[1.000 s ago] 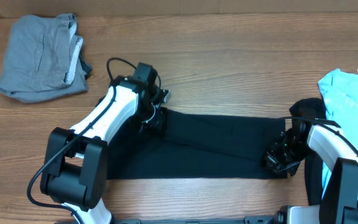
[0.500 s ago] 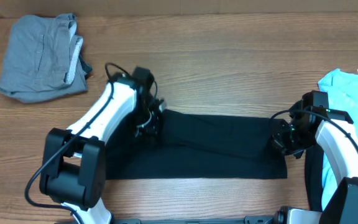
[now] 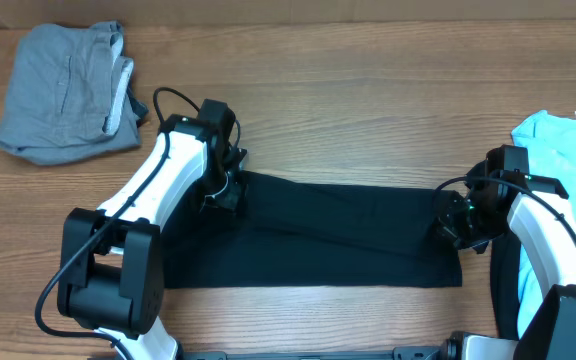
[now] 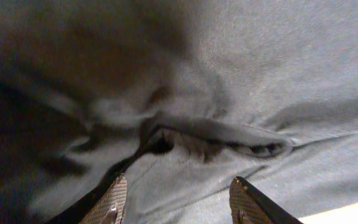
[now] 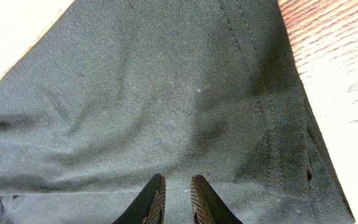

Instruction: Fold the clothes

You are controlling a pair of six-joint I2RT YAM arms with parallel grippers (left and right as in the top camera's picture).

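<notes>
A black cloth garment (image 3: 338,235) lies spread as a long flat band across the lower middle of the overhead frame. Its upper edge slants slightly downward from left to right and its lower edge runs straight and level. In the right wrist view the same garment (image 5: 166,93) fills most of the frame, with a double-stitched hem running down its right side and soft creases at the lower left. In the left wrist view the cloth (image 4: 278,74) looks paler and is bunched into a raised pucker at the middle of the frame. The left gripper (image 3: 223,195) sits at the band's upper left corner, just above the cloth. Seen from its own wrist, the left gripper (image 4: 179,202) has its two fingers spread wide apart, with loose fabric below and between them and nothing clamped. The right gripper (image 3: 451,228) hovers above the band's right end. From its wrist, the right gripper (image 5: 178,200) has its fingers drawn nearly together, with only a thin strip of cloth showing in the gap. They pinch no fold. A grey fabric garment (image 3: 63,90) lies crumpled in the upper left of the overhead frame, well apart from the band. A light-blue fabric garment (image 3: 563,160) lies at the right edge, just beside the right arm. All of this lies on a brown wooden table (image 3: 368,90).
</notes>
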